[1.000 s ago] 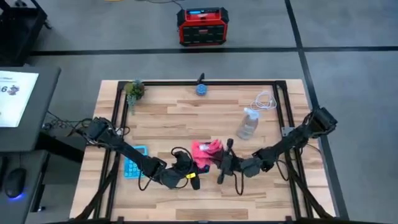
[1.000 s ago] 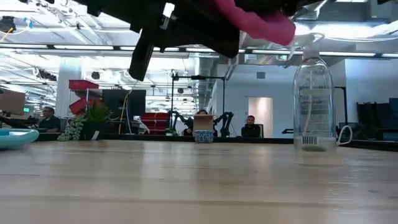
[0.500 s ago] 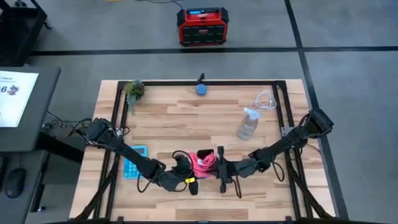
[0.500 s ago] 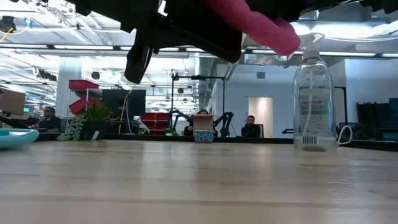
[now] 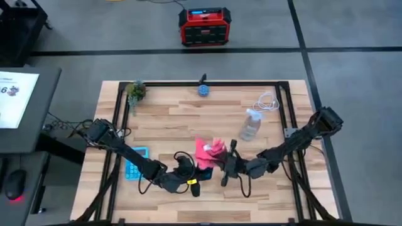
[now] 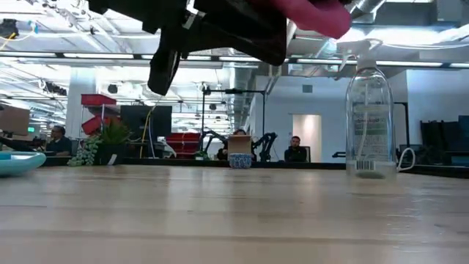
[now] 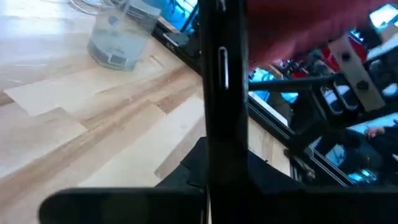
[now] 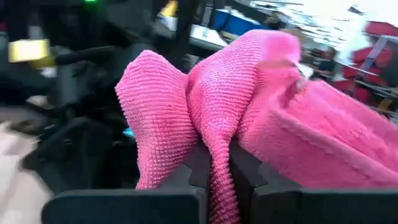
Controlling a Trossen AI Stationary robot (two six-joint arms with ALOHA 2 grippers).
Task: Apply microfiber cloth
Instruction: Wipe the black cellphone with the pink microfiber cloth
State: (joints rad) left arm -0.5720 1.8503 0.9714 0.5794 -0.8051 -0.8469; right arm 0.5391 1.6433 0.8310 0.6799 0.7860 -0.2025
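Evidently the soft, light microfiber cloth (image 8: 211, 106) is pinched at a bunched fold by the right gripper (image 8: 214, 165), while the left gripper (image 7: 217, 186) clamps an edge-on phone (image 7: 224, 81) at its 9 o'clock.

Both arms reach inward, well above the surface, and their hands meet near the front centre. The left hand (image 5: 188, 177) is clamped on a thin black phone (image 7: 222, 93) held edge-up between its fingers. The right hand (image 5: 225, 164), just beside it, faces the left hand, with its fingers pinched on the microfiber cloth (image 8: 211, 118), which bunches up above them.
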